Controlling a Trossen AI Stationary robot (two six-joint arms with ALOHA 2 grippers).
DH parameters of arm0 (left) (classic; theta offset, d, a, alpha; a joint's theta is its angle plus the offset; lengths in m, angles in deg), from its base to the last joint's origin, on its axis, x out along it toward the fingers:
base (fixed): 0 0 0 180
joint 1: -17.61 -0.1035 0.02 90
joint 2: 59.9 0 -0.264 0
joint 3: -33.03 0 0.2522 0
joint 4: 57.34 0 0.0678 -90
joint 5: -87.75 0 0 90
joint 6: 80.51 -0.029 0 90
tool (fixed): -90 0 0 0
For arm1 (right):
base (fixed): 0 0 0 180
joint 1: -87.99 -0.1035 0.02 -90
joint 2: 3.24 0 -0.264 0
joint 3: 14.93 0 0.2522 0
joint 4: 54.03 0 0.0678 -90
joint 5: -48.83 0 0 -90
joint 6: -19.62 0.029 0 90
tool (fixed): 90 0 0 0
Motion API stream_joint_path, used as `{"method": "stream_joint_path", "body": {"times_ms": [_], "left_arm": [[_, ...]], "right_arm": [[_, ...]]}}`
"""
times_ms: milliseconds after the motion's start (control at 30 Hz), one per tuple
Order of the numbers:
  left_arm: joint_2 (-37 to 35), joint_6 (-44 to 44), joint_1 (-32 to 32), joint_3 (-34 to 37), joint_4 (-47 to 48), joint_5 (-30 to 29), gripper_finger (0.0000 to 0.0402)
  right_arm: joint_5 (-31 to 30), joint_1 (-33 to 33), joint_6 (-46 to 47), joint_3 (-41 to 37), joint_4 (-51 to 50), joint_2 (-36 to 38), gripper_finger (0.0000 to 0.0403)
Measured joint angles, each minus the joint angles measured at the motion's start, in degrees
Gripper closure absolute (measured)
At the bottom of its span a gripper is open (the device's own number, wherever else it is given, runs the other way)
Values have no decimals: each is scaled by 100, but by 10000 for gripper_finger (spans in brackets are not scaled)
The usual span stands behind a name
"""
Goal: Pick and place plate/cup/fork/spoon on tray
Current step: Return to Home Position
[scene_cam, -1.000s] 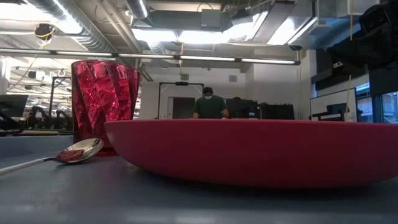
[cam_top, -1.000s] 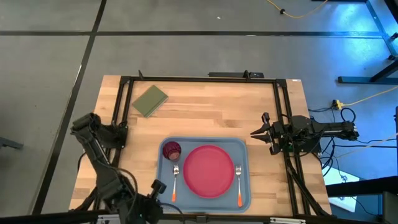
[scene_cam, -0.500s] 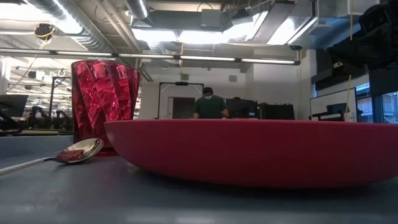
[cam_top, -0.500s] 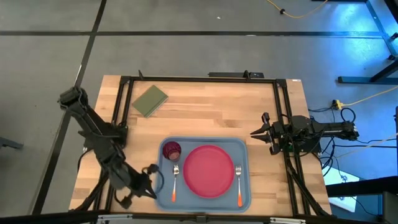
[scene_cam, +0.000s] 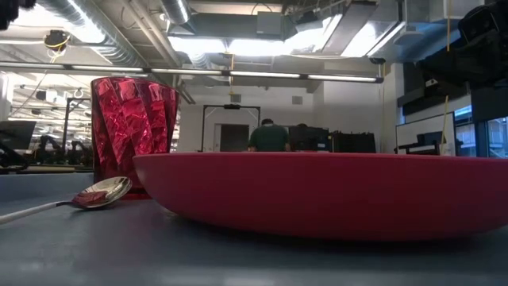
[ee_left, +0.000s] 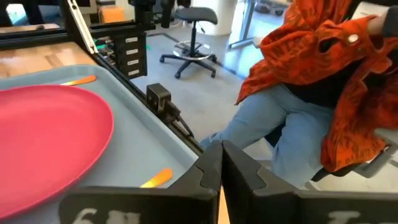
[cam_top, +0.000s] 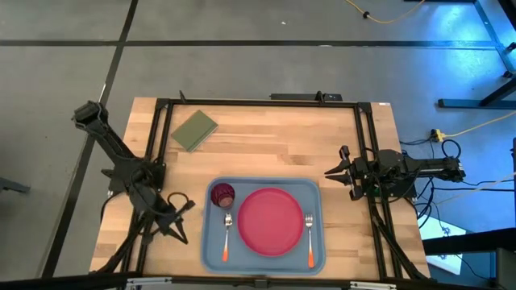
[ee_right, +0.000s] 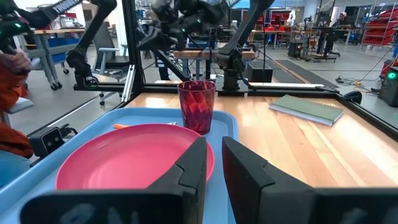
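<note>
The light blue tray [cam_top: 211, 250] lies on the table near its near edge. On it rest the pink-red plate [cam_top: 269, 221], the dark red cup [cam_top: 222, 194] standing upright at its far left, the spoon [cam_top: 226, 235] left of the plate and the fork [cam_top: 309, 239] right of it. My left gripper [cam_top: 179, 217] is shut and empty just left of the tray; its wrist view shows the plate [ee_left: 50, 134] and an orange handle [ee_left: 155, 178]. My right gripper [cam_top: 330, 171] waits right of the tray, its fingers a narrow gap apart and empty.
An olive-green flat rectangle [cam_top: 193, 129] lies at the table's far left. A black frame [cam_top: 258, 102] runs around the work area. A seated person in an orange jacket [ee_left: 323, 81] is beyond the table's near edge. Bare wood lies between the tray and the far edge.
My left gripper has drawn back from the tray's near left corner toward the table's far and left edges, and its elbow has swung out to the far left. The things on the tray have stayed where they were.
</note>
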Motion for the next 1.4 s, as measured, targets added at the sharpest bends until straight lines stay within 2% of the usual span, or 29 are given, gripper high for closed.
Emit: {"method": "stream_joint_path", "body": {"times_ms": [300,467,767,967,1200,1400], "left_arm": [[-901,-252,-454,1392,-1322,456,400],[-1223,-495,-832,1773,-1468,673,400],[-1376,-862,-1661,1945,-1493,905,400],[-1376,-1029,-2266,1947,-1470,1611,400],[-1520,-809,-2760,1947,-931,1991,400],[-1856,-802,-2950,1947,-403,1998,400]], "right_arm": [[-2,2,0,0,-2,0,346],[0,0,0,0,1,0,346],[0,0,0,0,0,0,346],[-2,0,0,0,-2,0,346],[0,1,0,0,-2,0,346],[0,1,0,0,1,0,346]]}}
